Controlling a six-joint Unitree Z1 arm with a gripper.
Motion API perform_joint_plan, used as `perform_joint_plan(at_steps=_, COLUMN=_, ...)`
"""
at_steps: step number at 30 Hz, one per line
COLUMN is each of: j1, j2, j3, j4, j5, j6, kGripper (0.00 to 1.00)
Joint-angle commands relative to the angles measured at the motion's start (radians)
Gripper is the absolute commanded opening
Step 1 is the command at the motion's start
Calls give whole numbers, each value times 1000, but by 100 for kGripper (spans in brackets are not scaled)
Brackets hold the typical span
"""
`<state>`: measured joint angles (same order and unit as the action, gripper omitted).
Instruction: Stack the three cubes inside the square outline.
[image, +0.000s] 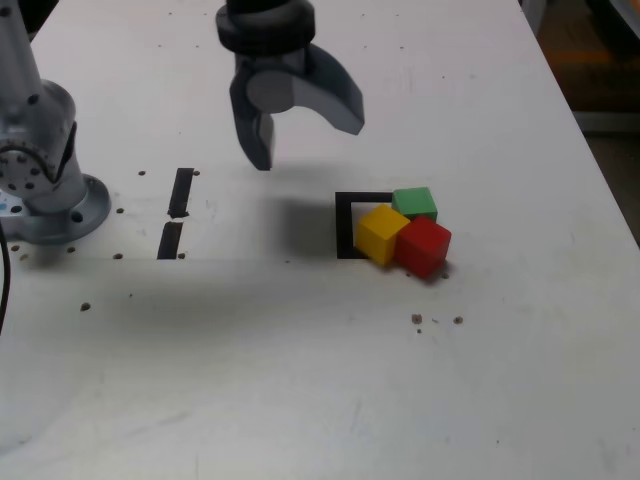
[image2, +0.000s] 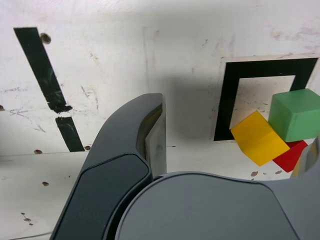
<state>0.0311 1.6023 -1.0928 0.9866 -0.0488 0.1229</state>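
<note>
Nothing's stacked yet: green cube (image: 415, 203), yellow cube (image: 381, 233) and red cube (image: 424, 245) huddle on the worktop (image: 300, 380) over the square outline (image: 347, 225)'s near right corner, pincer (image: 305, 130) hovering nearby, spread wide and empty.

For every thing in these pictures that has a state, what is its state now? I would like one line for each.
gripper: open, empty, above the table, apart from the cubes.
yellow cube: on the table, turned askew, lying over the outline's tape, unstacked.
green cube: on the table, touching the yellow cube, unstacked.
red cube: on the table, touching the yellow cube, unstacked.
square outline: partly covered by the cubes.
two tape strips: bare.
</note>
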Motion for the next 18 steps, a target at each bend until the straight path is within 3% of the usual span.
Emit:
perform_joint_plan(at_steps=1, j1=1, j2=14, j3=-25, j4=19, j5=3, j6=11, kGripper=98)
perform_joint_plan(at_steps=18, j1=0, j2=100, j3=-171, j4=75, j5=-14, j6=54, kGripper=98)
